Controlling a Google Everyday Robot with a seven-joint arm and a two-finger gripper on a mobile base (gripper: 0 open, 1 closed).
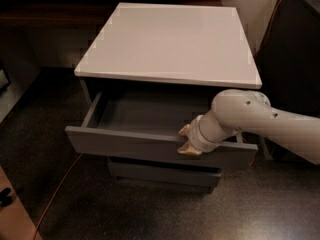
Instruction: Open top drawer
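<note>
— Gripper (186, 140): where is it, from where you stand?

— At the top drawer (125, 145), toward the right end of its front panel; the pale arm (260, 118) reaches in from the right and bends down to it.

— And the fingers (189, 150)?

— Tan tips, set narrow; one lies just behind the panel's upper edge, the other against its outer face, so the gripper has the panel pinched between them.

— So the drawer is out?

— Well out; it juts forward from under the white top (170, 39) of the cabinet, and I can see down into a shallow grey box with a bare floor; the left side wall shows along its whole length, the right one is mostly hidden behind the arm.

— The ones beneath?

— The lower drawers (165, 174) sit back in the cabinet, in shadow under the open one; only their front edges show.

— Anything else about?

— An orange cable (57, 191) runs across the dark speckled floor (125, 214) at the left, toward the cabinet's foot; another orange line climbs the wall at the upper right; a dark block stands just right of the cabinet, behind the arm.
</note>
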